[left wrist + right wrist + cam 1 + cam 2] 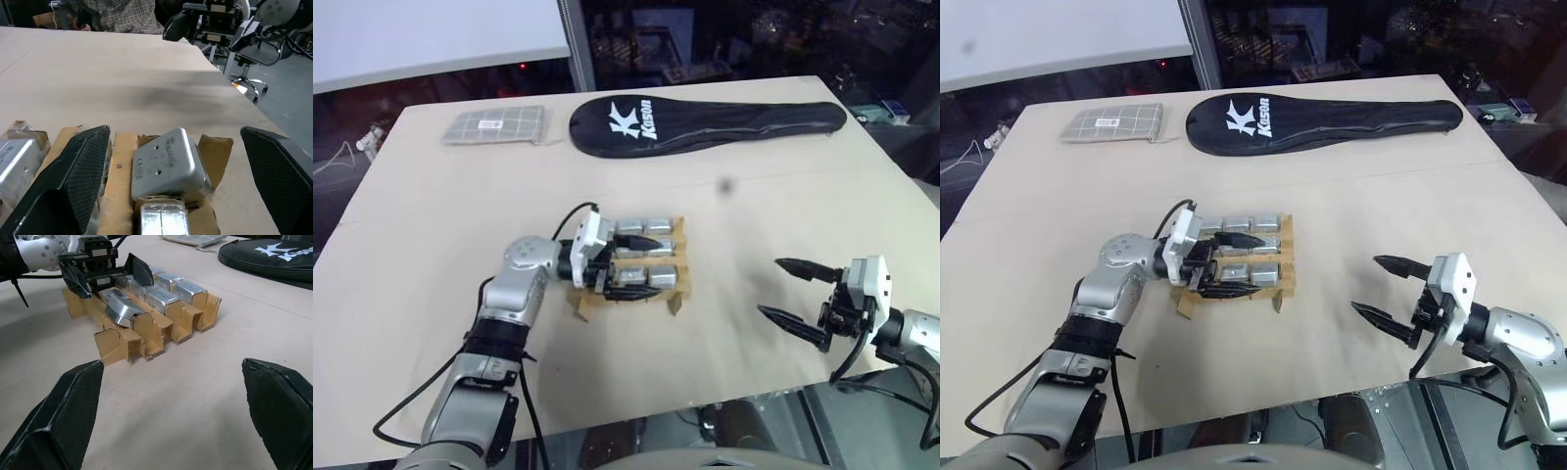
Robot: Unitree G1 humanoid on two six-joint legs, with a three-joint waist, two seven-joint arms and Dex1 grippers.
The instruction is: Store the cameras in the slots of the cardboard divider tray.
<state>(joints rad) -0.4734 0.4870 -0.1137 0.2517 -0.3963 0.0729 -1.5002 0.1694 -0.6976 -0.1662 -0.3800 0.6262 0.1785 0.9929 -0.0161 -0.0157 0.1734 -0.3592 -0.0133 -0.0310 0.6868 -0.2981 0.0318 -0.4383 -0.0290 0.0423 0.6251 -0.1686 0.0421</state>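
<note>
The cardboard divider tray lies mid-table with several silver-grey cameras seated in its slots. My left gripper hovers level over the tray's left side, open, its fingers wide on either side of one camera. That camera rests tilted in a slot at the tray's edge, and neither finger touches it. My right gripper stands open and empty above bare table to the right of the tray, pointing toward it, a short gap away.
A long black racket cover and a grey checked pouch lie along the table's far edge. The table's front edge runs just below my arms. A person in a checked shirt sits past the table's right side.
</note>
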